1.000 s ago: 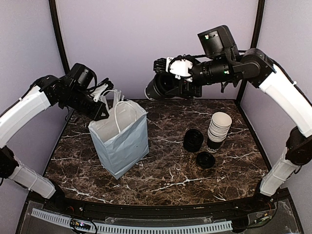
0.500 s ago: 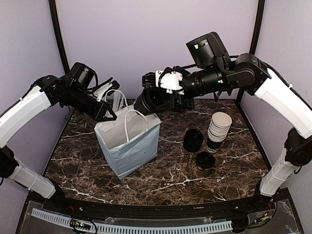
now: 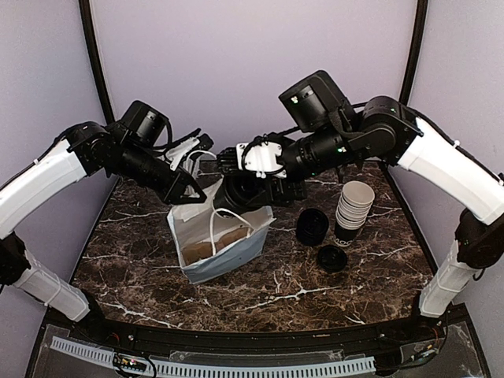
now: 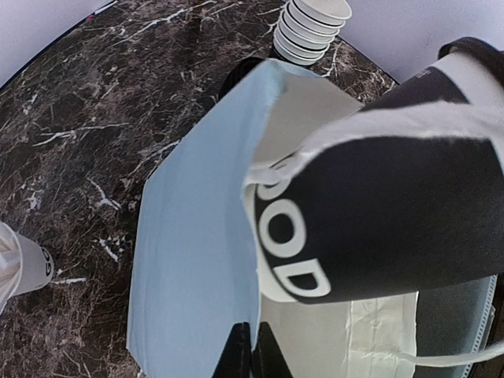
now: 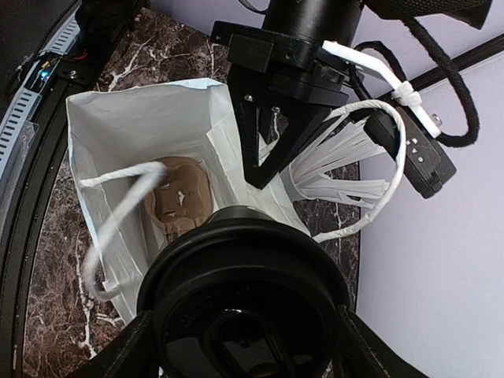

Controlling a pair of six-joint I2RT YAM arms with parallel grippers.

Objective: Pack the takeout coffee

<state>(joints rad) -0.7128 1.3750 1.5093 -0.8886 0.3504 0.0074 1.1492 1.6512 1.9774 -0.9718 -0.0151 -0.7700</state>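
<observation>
I see L gripper (image 3: 191,187) pinching the paper bag (image 3: 224,250) rim at its 11 o'clock, so the mouth gapes. R gripper (image 3: 246,187) clamps the takeout coffee (image 5: 244,307), at the mouth's 1 o'clock, ready to lower in.

The bag (image 5: 118,118) gapes open, a handle loop (image 5: 114,175) crossing its mouth, the left tool (image 5: 264,175) on its rim.

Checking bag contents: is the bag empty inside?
No, a brown cardboard piece lies at the bottom of the white paper bag.
</observation>
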